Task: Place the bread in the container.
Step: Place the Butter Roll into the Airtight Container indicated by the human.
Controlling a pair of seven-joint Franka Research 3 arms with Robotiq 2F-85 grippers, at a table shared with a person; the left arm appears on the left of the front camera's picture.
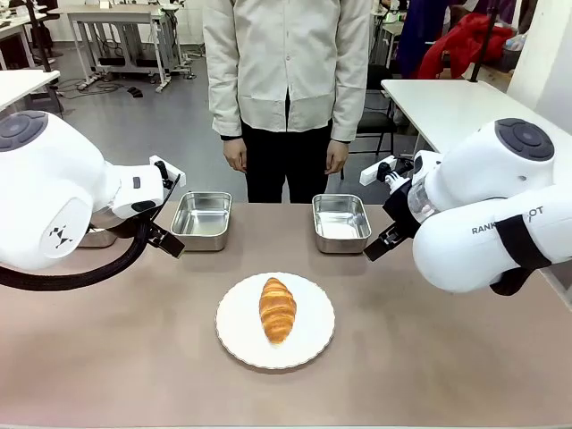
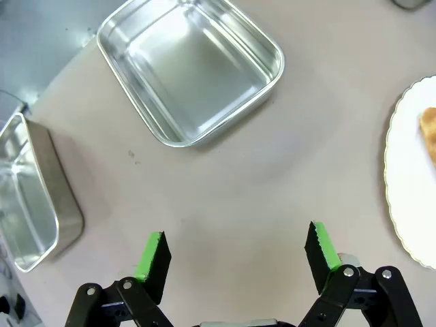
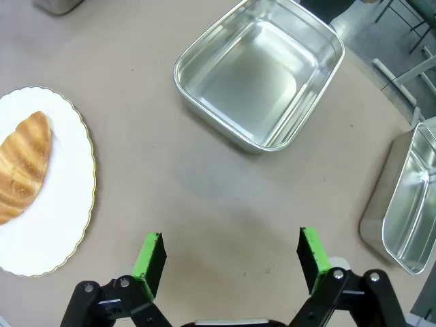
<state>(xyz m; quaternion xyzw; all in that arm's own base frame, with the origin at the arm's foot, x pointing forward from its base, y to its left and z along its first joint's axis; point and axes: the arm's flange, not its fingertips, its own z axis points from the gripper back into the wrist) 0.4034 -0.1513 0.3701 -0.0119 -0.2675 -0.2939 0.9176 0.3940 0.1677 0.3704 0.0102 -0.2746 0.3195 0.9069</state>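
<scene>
Croissant (image 3: 24, 167) is sitting off to the left of the right claw (image 3: 231, 248), looking light, soft and flaky.
Right claw and left claw (image 2: 236, 252) are both gaping empty; a gentle pinch across its middle is looking safest.

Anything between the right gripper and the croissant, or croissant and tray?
Nothing visible: bare table separates the open right gripper from the croissant on its plate, and the plate from the empty steel tray.
</scene>
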